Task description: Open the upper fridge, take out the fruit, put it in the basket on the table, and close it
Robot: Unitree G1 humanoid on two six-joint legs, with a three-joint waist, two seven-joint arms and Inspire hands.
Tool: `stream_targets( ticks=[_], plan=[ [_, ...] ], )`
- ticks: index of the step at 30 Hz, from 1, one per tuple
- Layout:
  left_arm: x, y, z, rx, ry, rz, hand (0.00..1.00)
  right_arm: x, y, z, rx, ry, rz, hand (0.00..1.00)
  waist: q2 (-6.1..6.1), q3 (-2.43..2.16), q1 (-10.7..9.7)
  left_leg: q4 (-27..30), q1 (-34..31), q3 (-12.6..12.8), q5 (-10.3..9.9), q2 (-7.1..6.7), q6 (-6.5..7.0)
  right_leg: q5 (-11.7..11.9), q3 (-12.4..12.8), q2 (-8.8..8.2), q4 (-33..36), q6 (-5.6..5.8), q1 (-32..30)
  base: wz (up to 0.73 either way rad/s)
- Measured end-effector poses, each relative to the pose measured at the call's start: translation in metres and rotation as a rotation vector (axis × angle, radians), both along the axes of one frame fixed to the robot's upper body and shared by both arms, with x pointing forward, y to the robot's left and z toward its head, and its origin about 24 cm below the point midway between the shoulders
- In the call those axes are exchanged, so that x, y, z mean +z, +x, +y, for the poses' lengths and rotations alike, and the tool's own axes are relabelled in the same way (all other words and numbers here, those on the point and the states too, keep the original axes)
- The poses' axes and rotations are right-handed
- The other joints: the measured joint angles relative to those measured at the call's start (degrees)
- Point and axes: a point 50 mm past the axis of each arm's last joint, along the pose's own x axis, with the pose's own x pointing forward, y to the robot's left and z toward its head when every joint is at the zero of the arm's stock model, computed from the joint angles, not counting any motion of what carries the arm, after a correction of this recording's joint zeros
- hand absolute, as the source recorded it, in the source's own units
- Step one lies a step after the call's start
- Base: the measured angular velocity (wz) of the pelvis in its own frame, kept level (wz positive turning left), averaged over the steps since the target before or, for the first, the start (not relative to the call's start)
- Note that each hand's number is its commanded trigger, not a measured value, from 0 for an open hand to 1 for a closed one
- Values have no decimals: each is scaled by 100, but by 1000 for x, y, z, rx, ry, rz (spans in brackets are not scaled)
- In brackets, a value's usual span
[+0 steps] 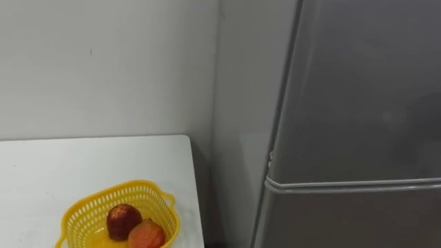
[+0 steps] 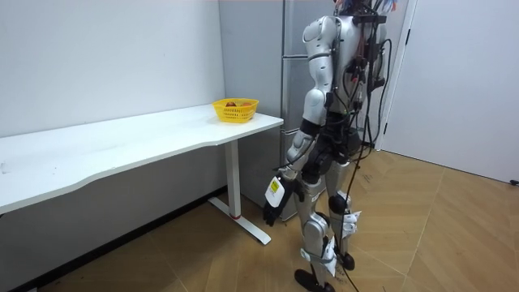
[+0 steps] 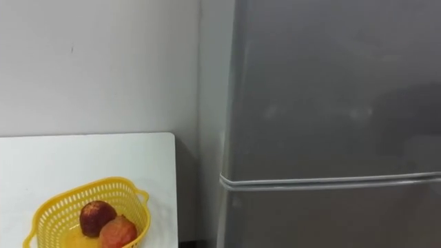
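Note:
A grey fridge (image 1: pixel 358 103) stands right in front of me with both doors closed. A pale seam (image 1: pixel 351 184) divides the upper door from the lower one. In the room view I stand upright, close to the fridge (image 2: pixel 292 49) and facing it. My left hand (image 2: pixel 271 209) hangs beside my thigh with relaxed fingers and holds nothing.
A white table (image 1: pixel 83 165) stands to the left of the fridge, against the wall. On its near right corner sits a yellow basket (image 1: pixel 77 219) holding a dark red fruit (image 1: pixel 122 219) and an orange fruit (image 1: pixel 146 235). The wooden floor (image 2: pixel 422 235) behind me is open.

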Motion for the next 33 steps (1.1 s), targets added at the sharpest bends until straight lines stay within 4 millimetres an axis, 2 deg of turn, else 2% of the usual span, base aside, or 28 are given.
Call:
stream_targets(
  ticks=[2, 7, 11, 14, 15, 18, 22, 28, 33],
  plan=[
    [0, -2, 0, 5, 4, 15, 0, -8, -6, -3, -76, 4, 33, 0, 28, -19, 15, 6, -26, -1, -1, -1, 0, 4, -10, -2, -20, 2, 8, 0],
    [-1, 0, -4, -13, 16, 41, 0, -51, -15, -16, -232, 140, 169, 0, 84, -8, 41, -13, -31, 4, -1, 0, 0, 7, -2, -1, -23, 3, 1, 0],
    [-2, 5, -8, -28, 24, 39, 0, -107, -21, -15, -281, 268, 395, 0, 148, 9, 82, -14, -29, 0, -1, 0, 0, 7, 0, 0, -21, 3, -8, 0],
    [-2, 10, -7, -34, 31, 27, 0, -154, -30, -6, -287, 380, 570, 0, 206, -13, 88, -8, -28, -9, 0, 4, 0, 7, -4, 4, -36, 3, 1, 0],
    [-2, 11, -8, -34, 29, 26, 0, -169, -35, -1, -290, 435, 619, 0, 206, -2, 87, -10, -28, -9, -1, 3, 0, 7, -4, 2, -38, 3, 0, 0],
    [-2, 12, -8, -35, 31, 19, 0, -200, -49, 8, -301, 571, 706, 0, 261, -14, 77, -19, -26, -7, 0, -4, 0, 6, 2, -4, -38, 3, 0, 0],
    [-1, 11, -7, -35, 30, 16, 0, -219, -63, 13, -305, 638, 776, 0, 254, -12, 85, -22, -18, -1, 1, -12, 0, -4, 10, -7, -50, 12, 7, 0],
    [-1, 14, -8, -38, 20, 8, 0, -261, -94, 32, -236, 716, 1029, 0, 188, -4, 151, -22, 36, -31, 1, -32, 2, -6, 40, -14, -133, 27, 96, 2],
    [-2, 15, -10, -47, 3, 12, 0, -281, -105, 50, -69, 685, 1248, 0, 229, 1, 197, -31, 67, -11, 1, -54, 2, -13, 38, -36, -132, 38, 100, -1]
  ],
)
